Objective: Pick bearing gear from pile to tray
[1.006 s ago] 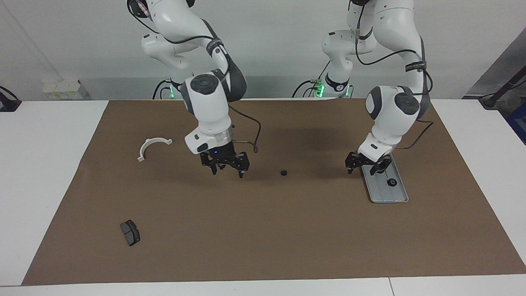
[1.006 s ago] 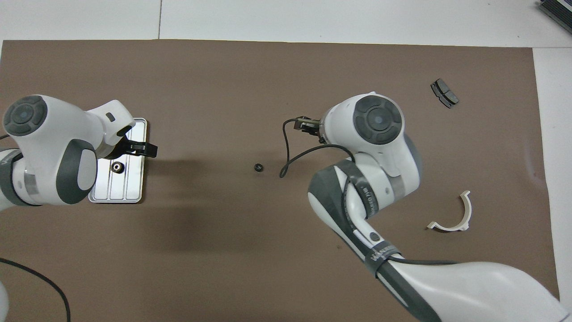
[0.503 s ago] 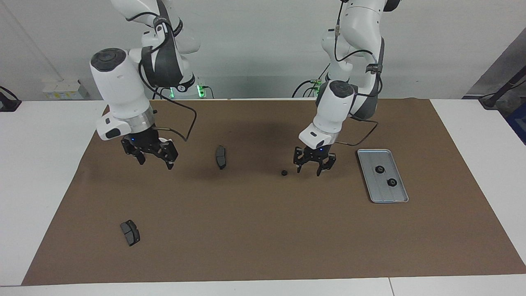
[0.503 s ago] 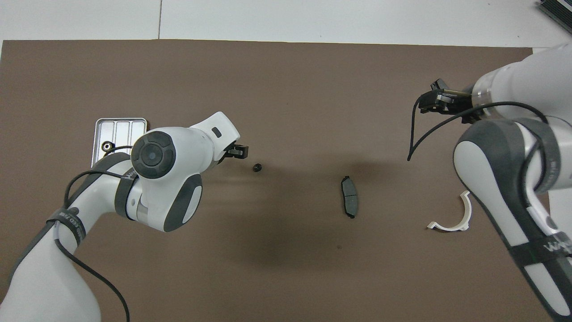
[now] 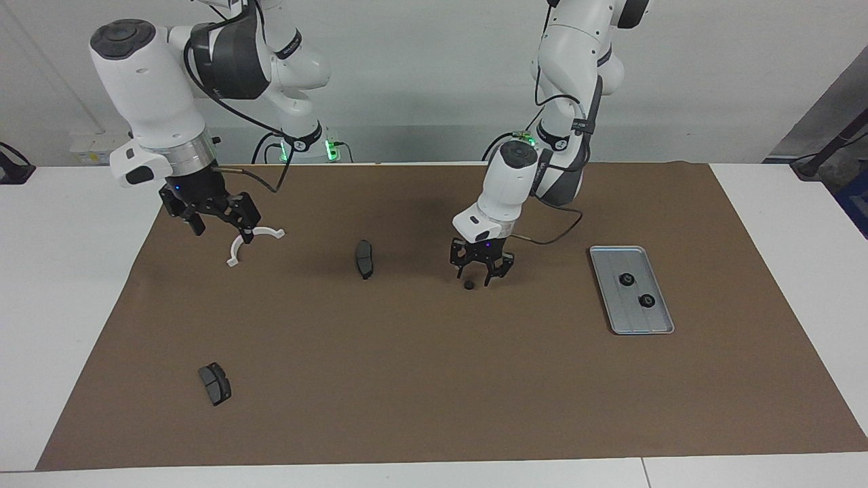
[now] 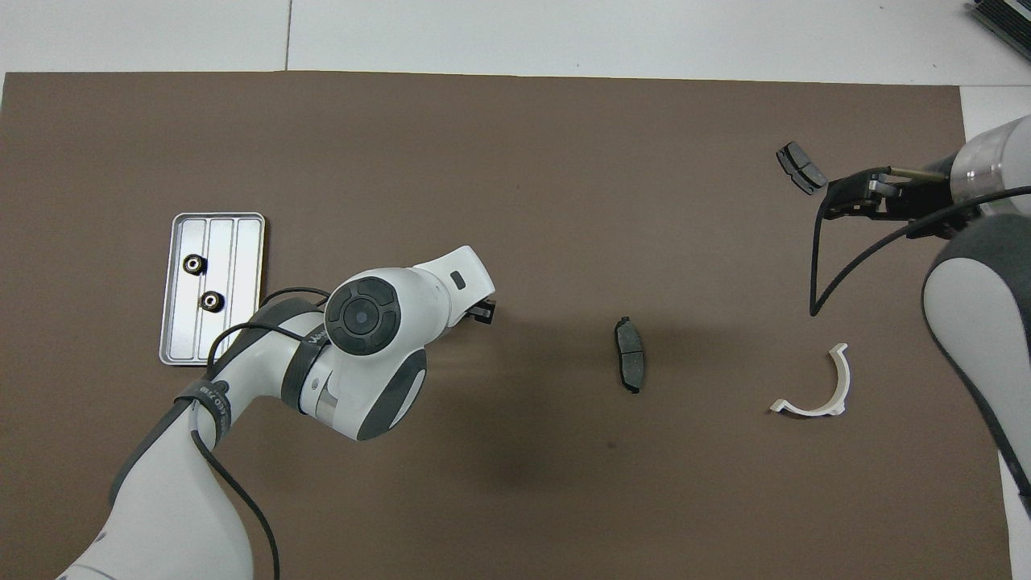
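Observation:
A small black bearing gear [image 5: 468,285] lies on the brown mat near the middle. My left gripper [image 5: 474,278] is low over it, fingers apart on either side of the gear, holding nothing. In the overhead view the left gripper [image 6: 483,310] hides that gear. The silver tray [image 5: 651,322] lies toward the left arm's end, and two black gears [image 5: 627,278] [image 5: 647,300] rest in it. From above, the tray [image 6: 246,242] shows the same two gears [image 6: 193,264] [image 6: 211,301]. My right gripper [image 5: 224,232] hangs open and empty near the far brake pad.
One dark brake pad [image 5: 364,258] lies between the bracket and the loose gear. Another brake pad [image 5: 215,383] sits far from the robots at the right arm's end. From above, the right gripper [image 6: 846,197] is beside that pad [image 6: 801,167], with the bracket [image 6: 821,387] nearer the robots.
My left gripper left the tray, where a second gear now lies, crossed to the loose gear and lowered with narrowing fingers. My right arm swung from mid-mat toward the far brake pad and rose, uncovering another.

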